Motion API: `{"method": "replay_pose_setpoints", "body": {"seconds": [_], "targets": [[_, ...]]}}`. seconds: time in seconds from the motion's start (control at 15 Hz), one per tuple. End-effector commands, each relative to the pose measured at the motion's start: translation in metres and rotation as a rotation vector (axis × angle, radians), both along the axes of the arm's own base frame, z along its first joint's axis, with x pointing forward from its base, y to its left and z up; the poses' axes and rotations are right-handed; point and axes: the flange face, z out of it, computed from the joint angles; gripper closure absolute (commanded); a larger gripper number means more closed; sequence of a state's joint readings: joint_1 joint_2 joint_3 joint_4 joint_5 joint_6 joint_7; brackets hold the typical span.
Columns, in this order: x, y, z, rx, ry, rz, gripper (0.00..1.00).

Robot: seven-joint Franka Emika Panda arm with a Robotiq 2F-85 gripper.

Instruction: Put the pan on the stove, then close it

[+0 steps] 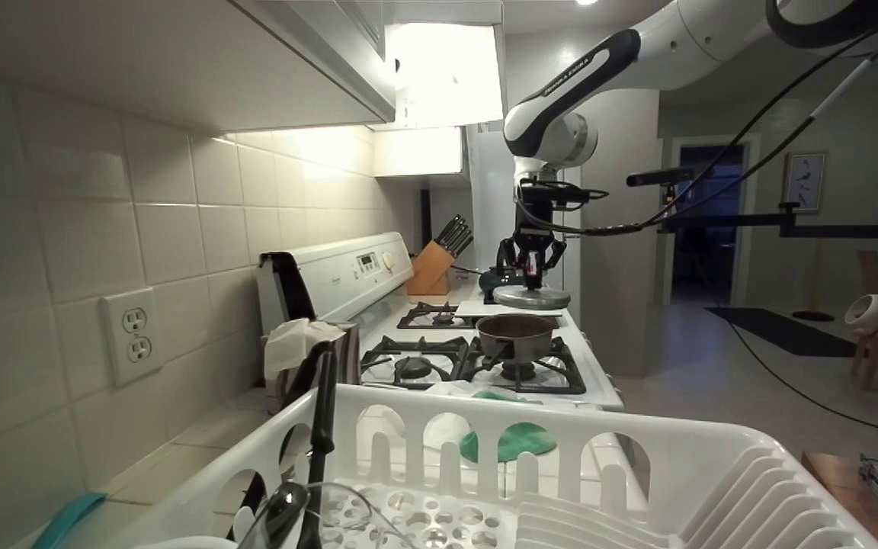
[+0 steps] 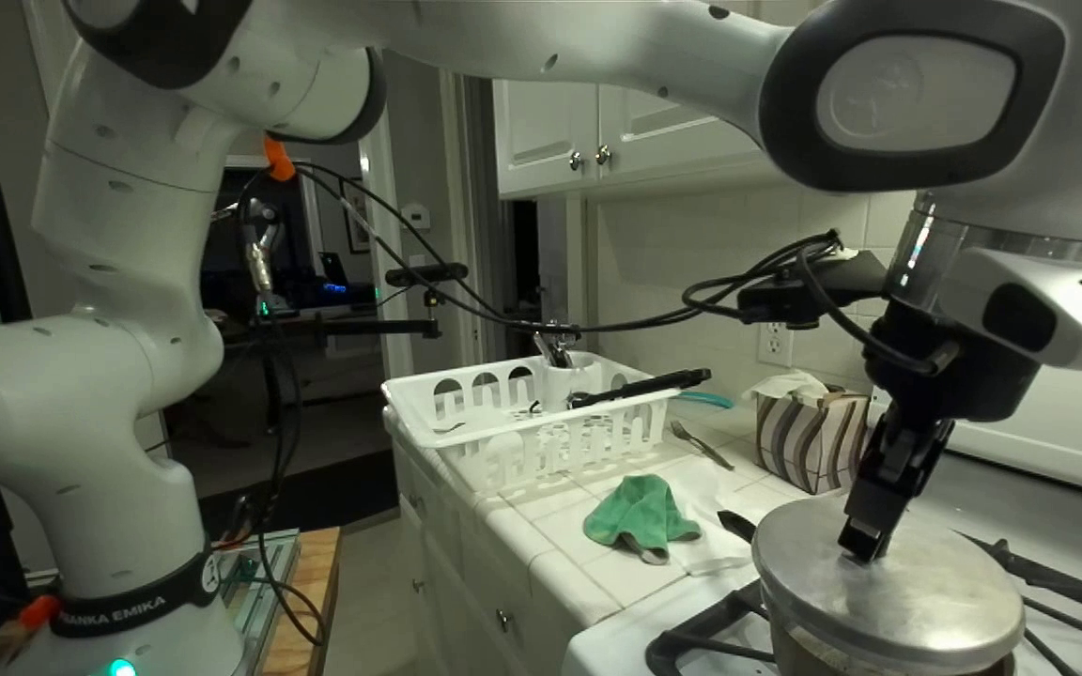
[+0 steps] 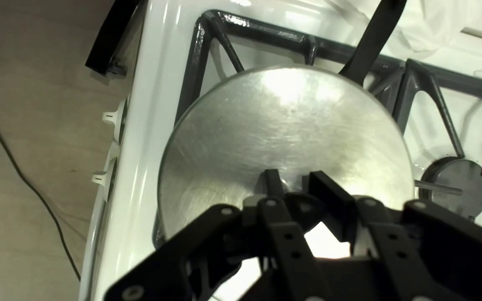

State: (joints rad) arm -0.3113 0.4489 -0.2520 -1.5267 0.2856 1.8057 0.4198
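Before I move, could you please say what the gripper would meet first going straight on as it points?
Pointing down, the gripper holds the lid, which would probably meet the pan first; their exact gap and alignment are unclear.

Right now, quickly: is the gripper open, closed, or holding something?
Gripper: closed, holding the metal lid, which is not yet on the pan.

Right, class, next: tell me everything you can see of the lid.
The lid is a round, silvery disc, apparently metal, its top shiny with faint scuffs. It hangs roughly level, held at its middle by the jaws, which mostly hide the part they grip. In an exterior view it is higher than the pan, with a gap between them and the pan's mouth uncovered.
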Motion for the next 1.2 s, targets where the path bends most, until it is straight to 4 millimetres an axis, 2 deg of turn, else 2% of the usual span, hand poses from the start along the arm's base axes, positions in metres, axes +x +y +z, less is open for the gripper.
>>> {"method": "replay_pose_setpoints", "body": {"seconds": [0.0, 0.27, 0.67, 1.13], "targets": [[0.021, -0.001, -0.006, 0.032, 0.021, 0.001, 0.94], [0.034, 0.002, -0.017, 0.032, 0.052, 0.007, 0.94], [0.049, 0.006, -0.018, -0.004, 0.059, -0.009, 0.94], [0.056, 0.026, -0.021, -0.019, 0.068, 0.013, 0.94]]}}
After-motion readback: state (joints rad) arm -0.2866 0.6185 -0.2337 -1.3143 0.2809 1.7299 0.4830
